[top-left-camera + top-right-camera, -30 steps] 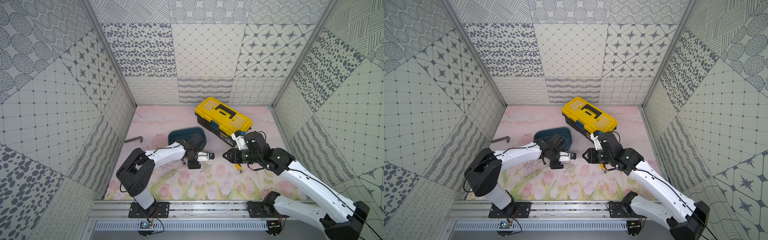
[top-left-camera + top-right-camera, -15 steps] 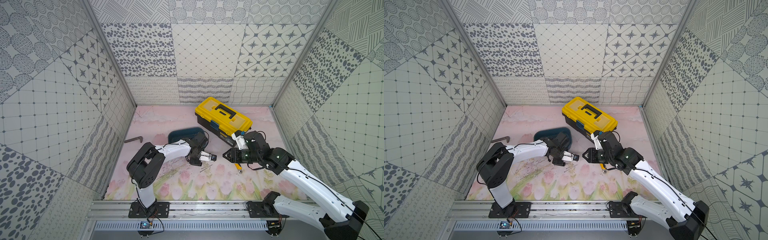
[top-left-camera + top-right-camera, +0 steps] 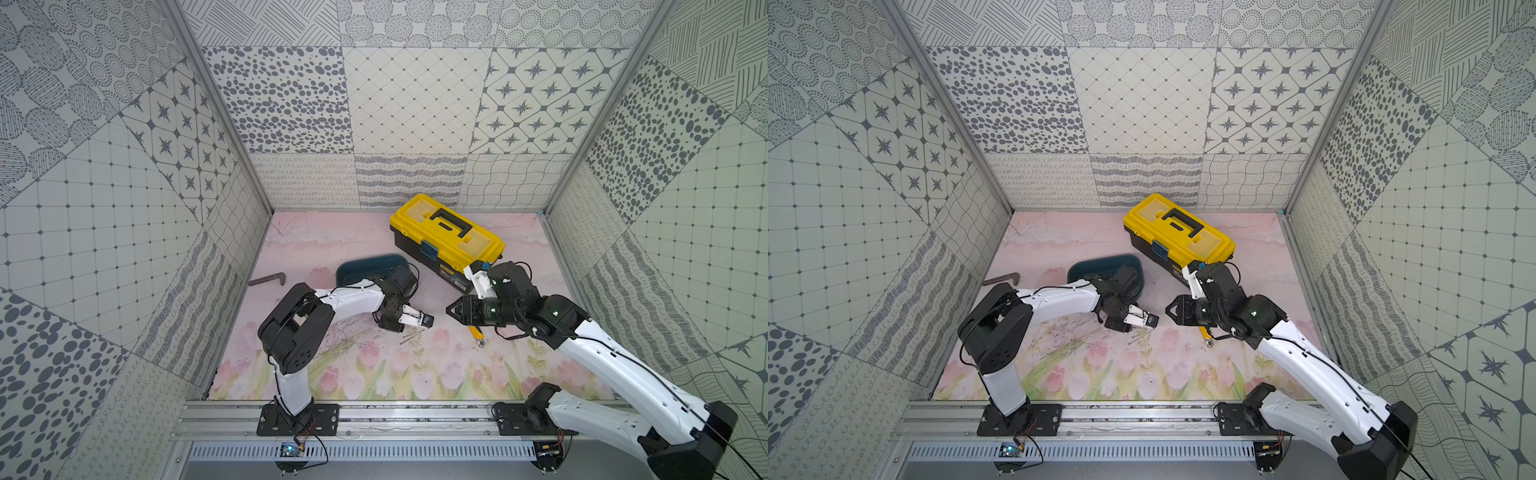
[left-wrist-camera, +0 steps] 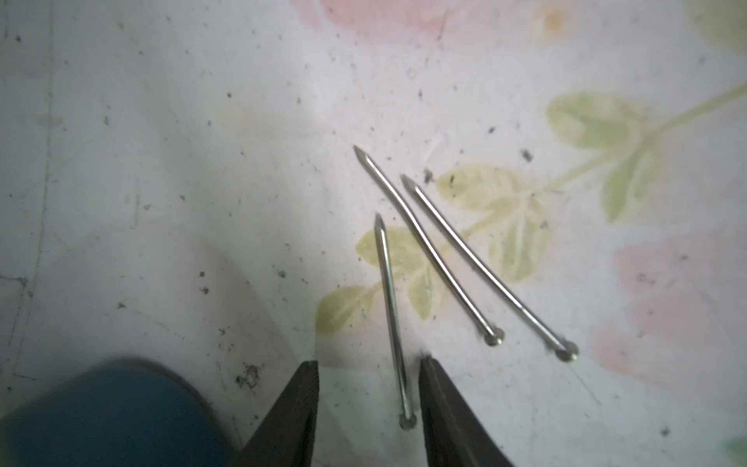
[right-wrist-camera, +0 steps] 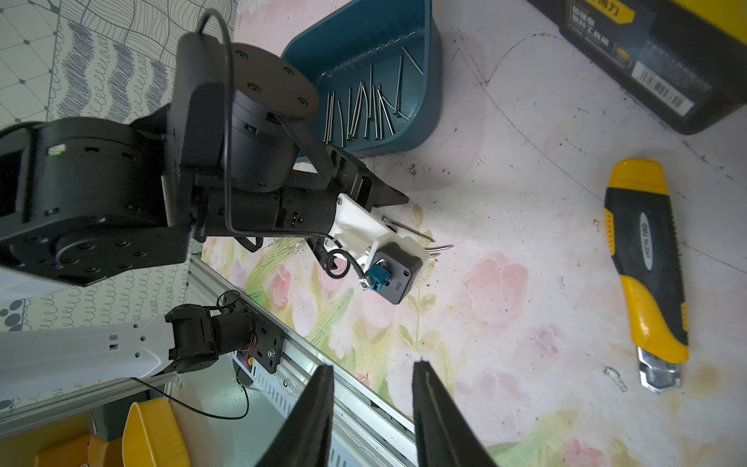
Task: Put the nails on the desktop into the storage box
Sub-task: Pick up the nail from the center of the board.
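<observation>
Thin grey metal nails [image 4: 428, 250], three of them, lie loose near the middle of the pale pink tulip-printed bench [image 3: 332, 249]. They sit between the shallow dark teal plastic storage box [image 5: 428, 81] and the edge where the arms are mounted. Many more nails already rest in that box.

The left gripper [image 4: 367, 362] is down at the surface, jaws moderately apart, astride the head end of one nail [image 4: 390, 307] and holding nothing yet. That nail sits off-centre, just beside one jaw, and runs nearly along the jaws rather than across them. On closing it may roll aside, or be caught only near the head and slip out on the way to the box.

Each nail is slim and shiny, with a small flat head and a sharp tip. The other two lie side by side just beside it.

The right gripper [image 5: 372, 364] hangs part-open and empty above the bench, near a yellow-and-black utility knife [image 5: 642, 263].
</observation>
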Available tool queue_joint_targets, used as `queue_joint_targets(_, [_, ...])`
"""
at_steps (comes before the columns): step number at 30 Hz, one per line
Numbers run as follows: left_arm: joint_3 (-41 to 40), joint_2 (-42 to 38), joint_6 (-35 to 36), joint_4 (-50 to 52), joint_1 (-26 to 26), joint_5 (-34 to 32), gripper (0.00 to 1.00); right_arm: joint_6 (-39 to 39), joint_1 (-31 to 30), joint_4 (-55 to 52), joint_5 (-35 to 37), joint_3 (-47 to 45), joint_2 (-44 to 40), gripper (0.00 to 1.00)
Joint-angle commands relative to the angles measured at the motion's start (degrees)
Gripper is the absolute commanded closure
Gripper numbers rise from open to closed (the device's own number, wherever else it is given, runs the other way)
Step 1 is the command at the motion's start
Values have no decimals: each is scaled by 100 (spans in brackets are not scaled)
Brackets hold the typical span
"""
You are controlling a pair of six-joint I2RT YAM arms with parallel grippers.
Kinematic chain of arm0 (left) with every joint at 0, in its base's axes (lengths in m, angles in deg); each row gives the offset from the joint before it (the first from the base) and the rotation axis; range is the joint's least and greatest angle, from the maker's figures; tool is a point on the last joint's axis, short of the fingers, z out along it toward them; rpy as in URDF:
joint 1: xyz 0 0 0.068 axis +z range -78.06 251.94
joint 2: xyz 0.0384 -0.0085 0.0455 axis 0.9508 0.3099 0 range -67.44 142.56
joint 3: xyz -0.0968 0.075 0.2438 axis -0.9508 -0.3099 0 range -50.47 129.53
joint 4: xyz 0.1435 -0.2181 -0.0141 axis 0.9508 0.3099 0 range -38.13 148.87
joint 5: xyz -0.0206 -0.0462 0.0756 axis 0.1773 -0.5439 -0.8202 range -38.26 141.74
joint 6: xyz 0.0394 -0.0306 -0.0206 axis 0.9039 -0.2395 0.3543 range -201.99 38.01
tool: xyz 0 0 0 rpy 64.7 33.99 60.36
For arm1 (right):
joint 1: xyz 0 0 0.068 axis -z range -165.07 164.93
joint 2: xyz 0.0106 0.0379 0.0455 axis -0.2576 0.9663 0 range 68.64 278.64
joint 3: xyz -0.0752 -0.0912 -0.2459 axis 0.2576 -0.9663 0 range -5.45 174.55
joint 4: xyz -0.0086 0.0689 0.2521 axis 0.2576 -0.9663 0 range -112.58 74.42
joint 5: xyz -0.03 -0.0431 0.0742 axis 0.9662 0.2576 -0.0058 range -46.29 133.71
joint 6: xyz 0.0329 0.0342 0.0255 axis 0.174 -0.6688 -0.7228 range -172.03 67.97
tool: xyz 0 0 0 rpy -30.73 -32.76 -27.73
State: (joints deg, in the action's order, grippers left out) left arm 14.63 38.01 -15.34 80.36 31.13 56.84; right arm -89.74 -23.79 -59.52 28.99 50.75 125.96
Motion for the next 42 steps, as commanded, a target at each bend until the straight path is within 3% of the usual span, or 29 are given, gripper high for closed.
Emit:
queue_joint_targets(1, [-294, 89, 189, 534, -145, -99, 59, 7, 56, 130, 96, -134, -182, 62])
queue_joint_targets(12, [-596, 130, -369, 785, -275, -53, 100, -27, 96, 130, 308, -201, -471, 62])
queue_joint_targets(24, [-139, -68, -1036, 1198, -191, 31, 100, -112, 104, 195, 213, -198, -608, 61])
queue_joint_targets(37, [623, -912, -2678, 1430, 97, 895, 100, -125, 103, 355, 320, -54, -680, 57])
queue_joint_targets(42, [679, -1363, -3747, 1383, 424, 1570, 100, -59, 110, 461, 428, 52, -777, 53])
